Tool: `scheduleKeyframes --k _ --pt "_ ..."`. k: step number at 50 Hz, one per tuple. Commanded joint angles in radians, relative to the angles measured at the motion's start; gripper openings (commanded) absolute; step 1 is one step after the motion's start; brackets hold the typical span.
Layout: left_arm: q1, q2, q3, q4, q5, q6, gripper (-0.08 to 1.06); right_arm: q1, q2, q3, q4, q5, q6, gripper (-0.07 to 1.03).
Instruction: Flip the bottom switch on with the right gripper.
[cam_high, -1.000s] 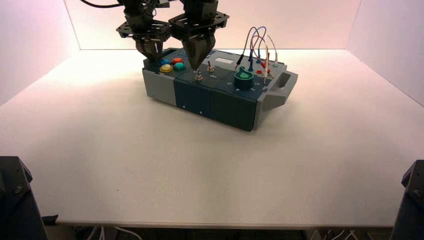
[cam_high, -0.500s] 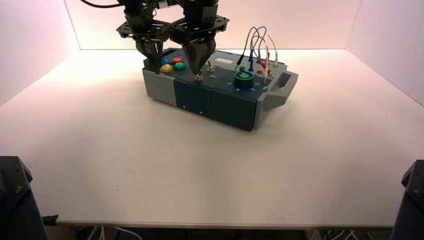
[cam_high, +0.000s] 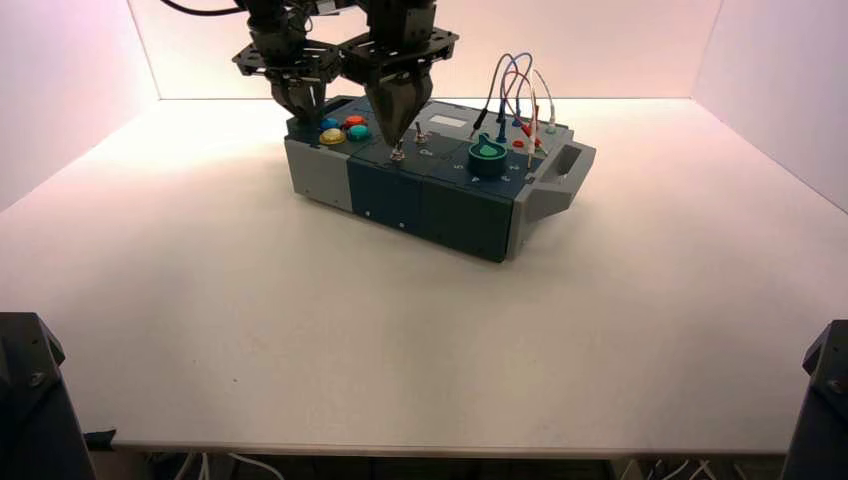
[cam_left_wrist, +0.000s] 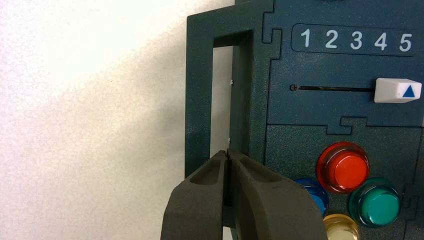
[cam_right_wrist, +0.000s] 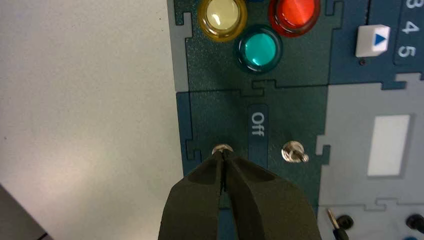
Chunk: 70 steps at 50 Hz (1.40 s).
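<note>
Currently working: right tool (cam_right_wrist: 223, 152), at the front of the box (cam_high: 435, 212), over the bottom switch (cam_right_wrist: 220, 148)
Right tool state: closed, its two fingers together and pointing down
Bottom switch: in the dark panel near the front wall, partly hidden behind the right tool's tips; contact and lever position cannot be told
Other toggle: silvery switch (cam_right_wrist: 295, 152), set further back in the same panel, apart from the right tool
Lettering: "Off" on a strip (cam_right_wrist: 258, 125) between the two toggles
Left tool: closed (cam_left_wrist: 227, 151), above the handle (cam_left_wrist: 199, 95) at the box's left end
Buttons: red (cam_high: 355, 121), blue (cam_high: 331, 123), yellow (cam_high: 333, 136) and green (cam_high: 358, 132), clustered left of the toggles
Slider: white (cam_left_wrist: 395, 90), with a blue triangle, at the "5" end
Knob: green (cam_high: 488, 155), right of the toggles near the front
Wires: several (cam_high: 505, 80), looping above the box's back right part
Desk: pale (cam_high: 430, 350), under the box
</note>
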Motion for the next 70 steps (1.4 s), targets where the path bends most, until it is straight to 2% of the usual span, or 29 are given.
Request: scheduleKeyframes --k 1,17,45,55,62,70 --pt "0.021 0.011 0.006 0.005 -0.003 0.003 -0.03 -0.005 -0.066 -0.023 -0.002 0.008 -0.005 -0.02" --pt "0.023 -0.041 0.002 0.005 -0.002 -0.014 -0.03 -0.005 -0.114 0.002 0.002 0.035 -0.003 -0.02" --pt "0.023 -0.224 -0.018 0.002 0.091 -0.023 -0.03 -0.015 -0.227 0.153 0.003 0.011 0.006 -0.02" --pt "0.021 -0.284 0.032 -0.002 0.126 -0.032 -0.03 -0.017 -0.267 0.202 0.005 -0.006 0.006 -0.02" --pt "0.017 -0.316 0.069 -0.005 0.094 -0.032 -0.03 -0.02 -0.291 0.233 0.002 -0.021 0.006 -0.02" --pt "0.0 -0.342 0.092 -0.011 0.078 -0.031 -0.03 -0.026 -0.331 0.296 -0.003 -0.081 -0.008 -0.02"
